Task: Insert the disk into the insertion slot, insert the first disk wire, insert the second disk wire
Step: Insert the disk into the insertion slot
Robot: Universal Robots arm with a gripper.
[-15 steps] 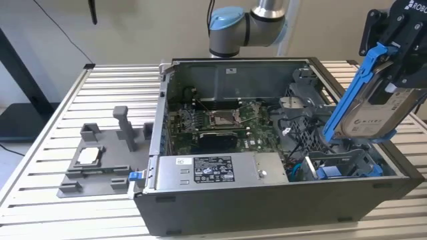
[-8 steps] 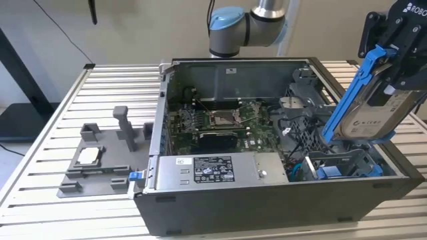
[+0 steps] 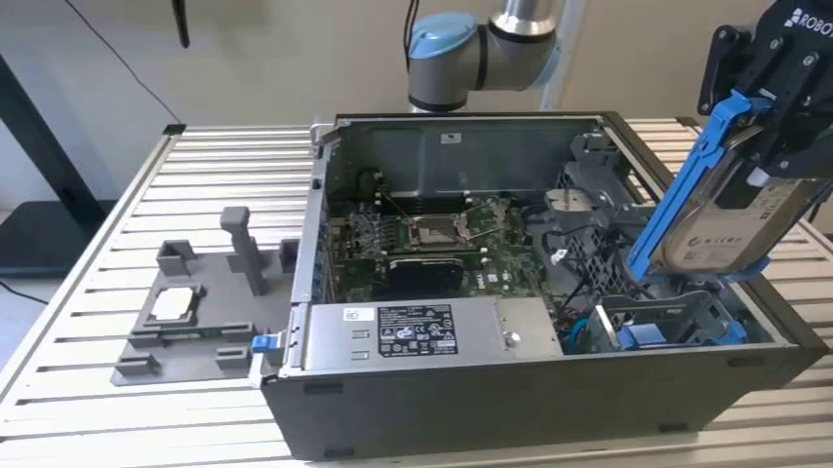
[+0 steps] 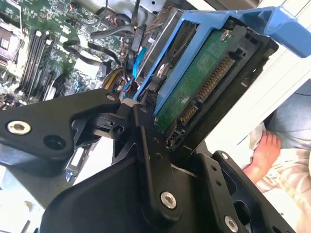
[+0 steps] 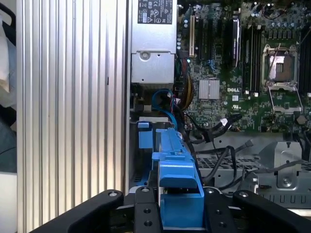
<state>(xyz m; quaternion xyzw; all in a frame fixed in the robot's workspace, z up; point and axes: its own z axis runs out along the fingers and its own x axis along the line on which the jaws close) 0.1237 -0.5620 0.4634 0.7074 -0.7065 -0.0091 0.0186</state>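
Note:
My gripper (image 3: 771, 132) is shut on the disk (image 3: 713, 219), a grey drive with a white label in a blue carrier. The disk hangs steeply tilted over the case's corner at the exterior view's right. Its low end is just above the insertion slot (image 3: 666, 324), a grey bay with blue fittings; I cannot tell if they touch. In the second wrist view the disk's green board (image 4: 194, 92) faces the camera, clamped by the black fingers (image 4: 150, 145). In the first wrist view the carrier's blue edge (image 5: 177, 182) points down at the slot (image 5: 146, 138). Loose black disk wires (image 5: 221, 125) lie beside the bay.
The open computer case (image 3: 521, 409) stands on a slatted metal table (image 3: 209, 156). Inside it are the power-supply box (image 3: 404, 331) and the processor socket (image 3: 434, 231). A grey fixture (image 3: 195, 312) sits at the exterior view's left. Part of a person (image 4: 265, 150) is by the table's edge.

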